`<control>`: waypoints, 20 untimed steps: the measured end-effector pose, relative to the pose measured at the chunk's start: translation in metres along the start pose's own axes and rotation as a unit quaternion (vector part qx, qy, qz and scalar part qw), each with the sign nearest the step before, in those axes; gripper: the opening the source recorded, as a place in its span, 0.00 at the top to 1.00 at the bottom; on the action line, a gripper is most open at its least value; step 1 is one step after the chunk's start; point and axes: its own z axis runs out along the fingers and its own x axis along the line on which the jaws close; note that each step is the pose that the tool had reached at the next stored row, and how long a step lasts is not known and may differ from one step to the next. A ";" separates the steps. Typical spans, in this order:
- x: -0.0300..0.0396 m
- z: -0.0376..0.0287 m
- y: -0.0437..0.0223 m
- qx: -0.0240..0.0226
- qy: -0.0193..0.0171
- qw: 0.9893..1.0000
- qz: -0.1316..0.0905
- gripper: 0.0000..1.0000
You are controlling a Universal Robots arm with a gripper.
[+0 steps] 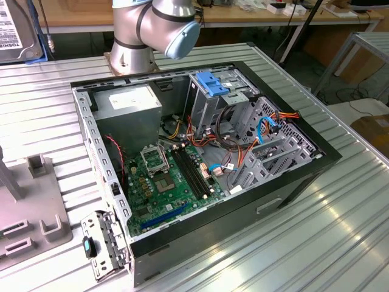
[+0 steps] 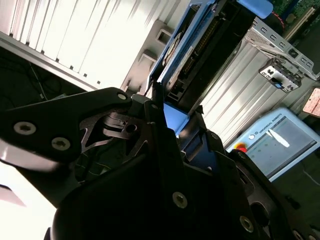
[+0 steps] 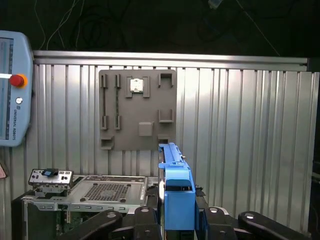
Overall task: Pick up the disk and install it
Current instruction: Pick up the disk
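Exterior view, read from its left to its right: we see a grey parts fixture [image 1: 33,213], cut off at the edge. Next is an open computer case [image 1: 273,188] lying on a ribbed metal table [image 1: 328,243]. Inside the case are a power supply [image 1: 127,103], a green motherboard [image 1: 164,182], then a metal drive cage [image 1: 243,115] with a light-blue latch [image 1: 213,82], and a tangle of coloured cables [image 1: 243,149]. The robot arm [image 1: 152,27] stands behind the case, with its upper part cut off.

In the first wrist view we pass a teach pendant [image 3: 12,100], half cut off, and the fixture [image 3: 137,110]. Then comes the gripper [image 3: 176,217], clenched on the disk [image 3: 175,190] and holding it in the air above the table. The disk's bright blue carrier rail stands edge-on between the fingers [image 3: 202,220], so we cannot make out its face.

In the second wrist view the gripper's black body hides the near end of the disk [image 2: 200,45].
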 end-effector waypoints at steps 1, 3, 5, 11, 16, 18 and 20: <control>0.0001 0.0002 -0.0038 -0.001 0.000 1.000 0.000 0.64; 0.0002 0.0005 -0.0108 -0.002 0.000 1.000 0.000 0.64; 0.0003 0.0007 -0.0156 -0.003 0.000 1.000 0.000 0.64; 0.0007 0.0014 -0.0334 -0.006 0.000 1.000 0.000 0.64; 0.0010 0.0020 -0.0442 -0.007 0.000 1.000 0.000 0.64; 0.0011 0.0023 -0.0511 -0.008 0.003 1.000 0.000 0.64; 0.0012 0.0024 -0.0549 -0.008 0.007 1.000 0.000 0.64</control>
